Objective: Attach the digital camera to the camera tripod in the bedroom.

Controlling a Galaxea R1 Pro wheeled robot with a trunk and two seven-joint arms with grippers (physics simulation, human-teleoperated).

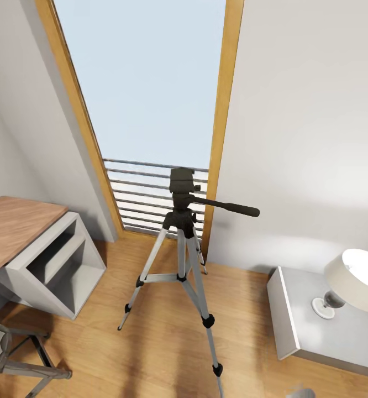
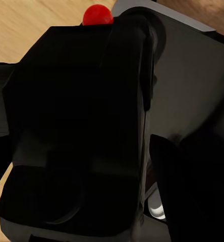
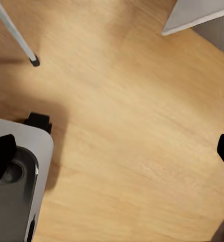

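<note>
Head view: high, down onto camera tripod [image 1: 184, 232]. Right wrist: down at floor [image 3: 132, 126], sharing tripod leg [image 3: 13, 33].

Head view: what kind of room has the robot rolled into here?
Probably a home bedroom or study corner: a tall wood-framed window with horizontal railing bars, a light wood plank floor, and a white drum-shade table lamp on a low grey cabinet. A silver-legged camera tripod stands before the window.

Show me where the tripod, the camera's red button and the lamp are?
camera tripod [image 1: 182, 190]: head view, on its black head.
red button [image 2: 97, 14]: left wrist view, on the button's dome.
lamp [image 1: 354, 279]: head view, on its shade.
</note>
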